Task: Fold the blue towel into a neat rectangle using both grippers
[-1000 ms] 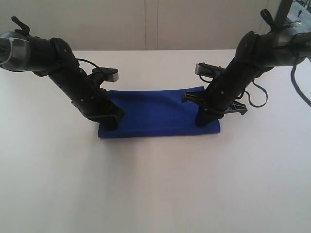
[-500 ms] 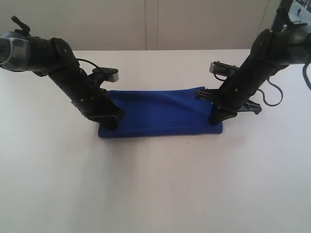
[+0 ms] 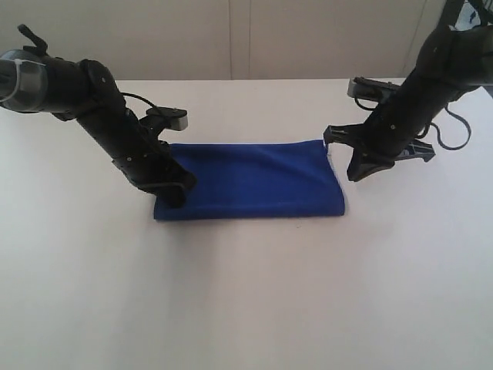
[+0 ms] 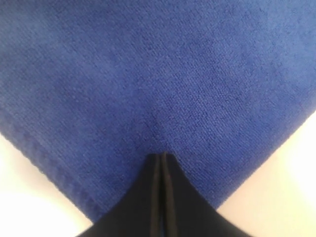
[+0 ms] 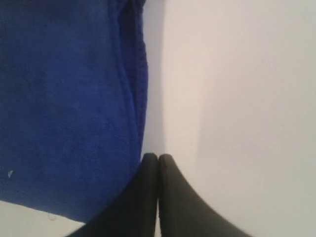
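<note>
The blue towel (image 3: 250, 180) lies on the white table as a long folded rectangle. My left gripper (image 3: 179, 197) is shut, its tips pressed down on the towel's near left corner; in the left wrist view the closed tips (image 4: 162, 157) rest on the blue towel (image 4: 148, 74) with a bit of its cloth between them. My right gripper (image 3: 353, 176) is shut and empty, just off the towel's right edge above the bare table. In the right wrist view the closed tips (image 5: 158, 158) sit beside the towel's edge (image 5: 64, 98).
The white table (image 3: 246, 293) spreads out on all sides of the towel. A pale wall (image 3: 231, 38) rises behind its far edge. Black cables (image 3: 454, 135) hang by the right arm.
My right gripper has slid off the towel's right end to the right and lifted slightly, leaving that end flat. The left arm has held still on the left corner.
</note>
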Robot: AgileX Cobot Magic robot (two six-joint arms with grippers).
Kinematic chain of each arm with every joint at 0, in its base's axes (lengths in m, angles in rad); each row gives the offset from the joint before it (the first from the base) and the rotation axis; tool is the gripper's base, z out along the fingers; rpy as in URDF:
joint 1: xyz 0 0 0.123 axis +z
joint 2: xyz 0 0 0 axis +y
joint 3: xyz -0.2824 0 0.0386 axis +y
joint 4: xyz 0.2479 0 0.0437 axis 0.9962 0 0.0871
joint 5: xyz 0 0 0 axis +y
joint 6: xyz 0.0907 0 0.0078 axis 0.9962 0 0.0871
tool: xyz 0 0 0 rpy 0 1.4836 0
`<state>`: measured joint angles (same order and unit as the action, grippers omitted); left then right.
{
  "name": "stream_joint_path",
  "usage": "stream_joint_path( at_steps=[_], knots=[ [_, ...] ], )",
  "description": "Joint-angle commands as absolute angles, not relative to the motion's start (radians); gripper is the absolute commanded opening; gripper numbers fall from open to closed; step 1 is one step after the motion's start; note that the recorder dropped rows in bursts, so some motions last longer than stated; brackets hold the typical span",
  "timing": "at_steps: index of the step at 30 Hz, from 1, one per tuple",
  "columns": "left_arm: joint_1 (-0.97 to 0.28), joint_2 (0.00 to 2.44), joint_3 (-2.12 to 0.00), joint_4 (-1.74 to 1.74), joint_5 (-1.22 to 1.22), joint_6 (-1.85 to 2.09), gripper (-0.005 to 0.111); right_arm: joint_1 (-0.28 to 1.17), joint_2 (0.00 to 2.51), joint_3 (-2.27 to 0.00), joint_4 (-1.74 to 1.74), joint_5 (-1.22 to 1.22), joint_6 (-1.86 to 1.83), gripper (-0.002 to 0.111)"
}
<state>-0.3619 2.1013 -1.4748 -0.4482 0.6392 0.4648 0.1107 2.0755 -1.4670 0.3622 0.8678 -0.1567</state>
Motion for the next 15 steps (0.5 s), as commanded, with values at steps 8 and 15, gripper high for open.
stream_joint_path(
  at_steps=[8, 15],
  knots=[
    [-0.361, 2.106, -1.466, -0.418, 0.670, 0.464, 0.000, 0.195, 2.131, -1.531, 0.754, 0.725, -0.437, 0.000],
    [-0.361, 2.106, -1.466, -0.418, 0.670, 0.464, 0.000, 0.210, 2.255, -1.677, 0.743, 0.684, -0.440, 0.000]
  ],
)
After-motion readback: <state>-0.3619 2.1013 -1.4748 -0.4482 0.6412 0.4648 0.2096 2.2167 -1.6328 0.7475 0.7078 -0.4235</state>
